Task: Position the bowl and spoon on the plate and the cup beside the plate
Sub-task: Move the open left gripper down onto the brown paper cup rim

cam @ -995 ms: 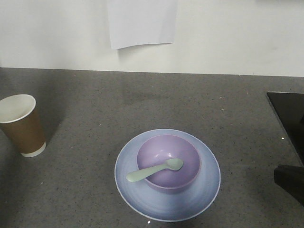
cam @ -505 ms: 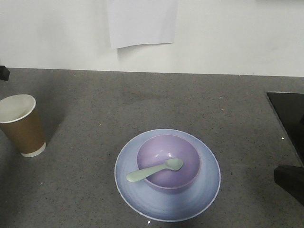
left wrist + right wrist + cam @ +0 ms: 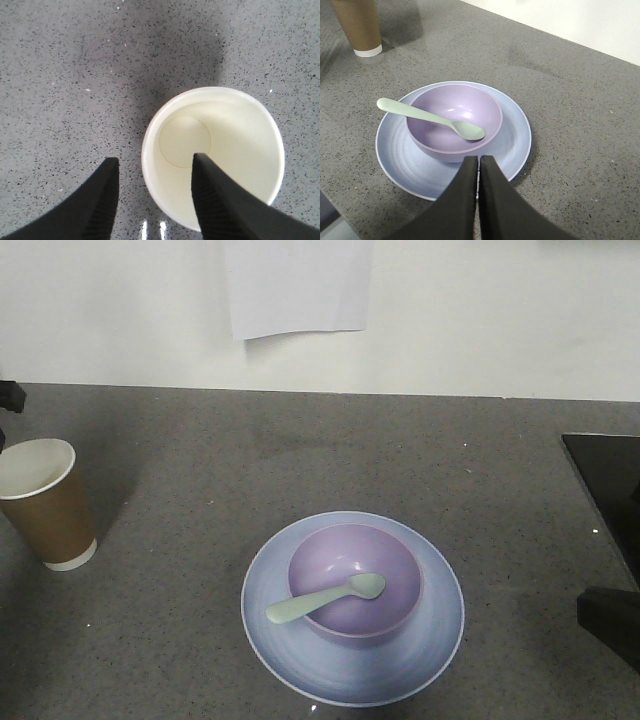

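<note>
Left gripper (image 3: 152, 192) jaws spread, still above the cup (image 3: 213, 157) rim, far left on the table (image 3: 200, 490). Right gripper (image 3: 479, 167) jaws pressed together, empty. Bowl (image 3: 354, 580) and spoon (image 3: 327, 598) already on plate (image 3: 440, 640); cup well apart, left to move.

Front view wide; wrist views close, sharing cup (image 3: 212, 157).

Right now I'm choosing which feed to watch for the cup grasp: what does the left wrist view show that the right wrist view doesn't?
Only the left wrist view shows the cup's white, empty inside from above, with the open left hand still above its rim. Only the right wrist view shows the plate, the bowl on it, the spoon lying in the bowl, and the shut right hand. Both show the cup and grey counter.
</note>
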`<state>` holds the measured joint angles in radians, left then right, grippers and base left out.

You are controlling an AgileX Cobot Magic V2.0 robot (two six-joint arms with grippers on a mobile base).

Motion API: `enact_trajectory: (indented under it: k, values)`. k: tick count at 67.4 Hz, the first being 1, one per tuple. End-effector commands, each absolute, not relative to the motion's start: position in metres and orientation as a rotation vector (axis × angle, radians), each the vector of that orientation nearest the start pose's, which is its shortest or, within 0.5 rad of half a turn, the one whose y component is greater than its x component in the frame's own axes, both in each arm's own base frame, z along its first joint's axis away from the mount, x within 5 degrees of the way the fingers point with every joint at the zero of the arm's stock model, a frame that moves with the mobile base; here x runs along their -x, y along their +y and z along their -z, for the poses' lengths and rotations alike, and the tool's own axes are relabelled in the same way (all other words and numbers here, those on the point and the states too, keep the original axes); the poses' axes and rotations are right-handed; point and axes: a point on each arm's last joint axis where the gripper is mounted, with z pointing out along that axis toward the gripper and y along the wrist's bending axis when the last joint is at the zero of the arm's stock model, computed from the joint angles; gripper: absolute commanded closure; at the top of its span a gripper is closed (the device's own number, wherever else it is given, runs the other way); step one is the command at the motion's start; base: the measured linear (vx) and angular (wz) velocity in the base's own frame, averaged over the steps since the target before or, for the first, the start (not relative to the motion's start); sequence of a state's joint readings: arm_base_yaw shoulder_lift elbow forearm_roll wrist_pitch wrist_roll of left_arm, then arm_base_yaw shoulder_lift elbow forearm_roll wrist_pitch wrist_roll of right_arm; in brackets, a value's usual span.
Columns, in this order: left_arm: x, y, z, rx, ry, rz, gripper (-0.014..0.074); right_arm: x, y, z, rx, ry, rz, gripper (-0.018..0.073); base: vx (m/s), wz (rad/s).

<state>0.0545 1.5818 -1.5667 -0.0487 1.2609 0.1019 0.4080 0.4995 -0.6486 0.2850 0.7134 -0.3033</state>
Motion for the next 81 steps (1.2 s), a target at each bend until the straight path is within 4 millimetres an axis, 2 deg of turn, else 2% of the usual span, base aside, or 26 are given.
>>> enact_trajectory:
  k: [1,31,52,60,73,81]
  values:
    - [-0.323,0.013,-0.370,-0.054,2.715,0.037,0.0256,-0.078,0.051,-0.345,0.576,1.869,-0.397,0.0564,0.00,0.00]
    - [-0.342,0.014,-0.343,-0.052,2.795,0.050,0.0258,-0.078,0.051,-0.345,0.576,1.868,-0.397,0.0564,0.00,0.00]
    - [-0.338,0.014,-0.314,-0.058,2.895,0.062,0.0274,-0.078,0.051,-0.345,0.572,1.870,-0.402,0.0564,0.00,0.00]
    - [-0.338,0.014,-0.313,-0.057,2.893,0.061,0.0355,-0.078,0.051,-0.345,0.572,1.871,-0.403,0.0564,0.00,0.00]
    - [-0.339,0.014,-0.315,-0.060,2.867,0.053,0.0596,-0.078,0.051,-0.345,0.571,1.871,-0.406,0.0564,0.00,0.00]
    - [-0.339,0.013,-0.317,-0.090,2.854,0.052,0.0604,-0.078,0.052,-0.345,0.569,1.871,-0.412,0.0564,0.00,0.00]
